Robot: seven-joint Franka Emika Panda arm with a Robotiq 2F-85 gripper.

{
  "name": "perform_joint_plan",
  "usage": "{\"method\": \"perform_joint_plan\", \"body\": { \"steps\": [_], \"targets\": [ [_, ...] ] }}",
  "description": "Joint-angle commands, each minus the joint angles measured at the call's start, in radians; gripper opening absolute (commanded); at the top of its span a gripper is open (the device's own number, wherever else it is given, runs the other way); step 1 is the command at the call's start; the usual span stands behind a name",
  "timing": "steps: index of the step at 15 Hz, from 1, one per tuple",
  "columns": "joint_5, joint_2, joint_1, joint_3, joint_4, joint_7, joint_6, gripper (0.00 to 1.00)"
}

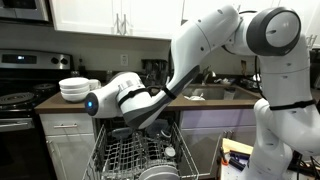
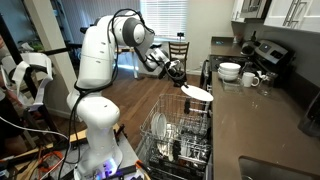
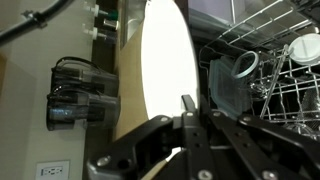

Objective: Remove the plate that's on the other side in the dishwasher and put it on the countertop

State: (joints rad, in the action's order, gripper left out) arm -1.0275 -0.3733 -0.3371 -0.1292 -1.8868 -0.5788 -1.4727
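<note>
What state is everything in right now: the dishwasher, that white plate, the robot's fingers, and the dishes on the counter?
dishwasher: open, rack pulled out, dishes inside.
plate: in the air above the rack, held by its rim.
fingers: shut on the plate.
bowls: stacked on the countertop.
mug: upright beside the bowls.

The plate (image 2: 197, 92) hangs above the open dishwasher (image 2: 172, 138), over the side of its rack next to the bench (image 2: 262, 128), with its rim between the fingers (image 3: 186, 104). On the bench, beyond the dishwasher, stands a stack of bowls (image 2: 230, 70) with a mug (image 2: 251, 79) just beside it. The stove (image 2: 272, 55) lies behind them. A chair (image 2: 178, 50) stands behind the arm.
</note>
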Motion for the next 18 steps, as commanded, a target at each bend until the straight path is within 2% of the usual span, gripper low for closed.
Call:
{"method": "perform_joint_plan", "body": {
  "steps": [1, 9, 10, 11, 18],
  "targets": [
    [-0.069, 0.044, 0.036, -0.011, -0.045, -0.004, -0.065, 0.02],
    [-0.116, 0.086, 0.103, 0.002, -0.103, 0.005, -0.22, 0.02],
    [-0.11, 0.087, 0.106, 0.001, -0.104, 0.005, -0.223, 0.02],
    [-0.083, 0.039, 0.099, -0.004, -0.064, 0.0, -0.199, 0.07],
    [-0.082, 0.045, 0.105, -0.003, -0.07, 0.0, -0.207, 0.07]
  ]
}}
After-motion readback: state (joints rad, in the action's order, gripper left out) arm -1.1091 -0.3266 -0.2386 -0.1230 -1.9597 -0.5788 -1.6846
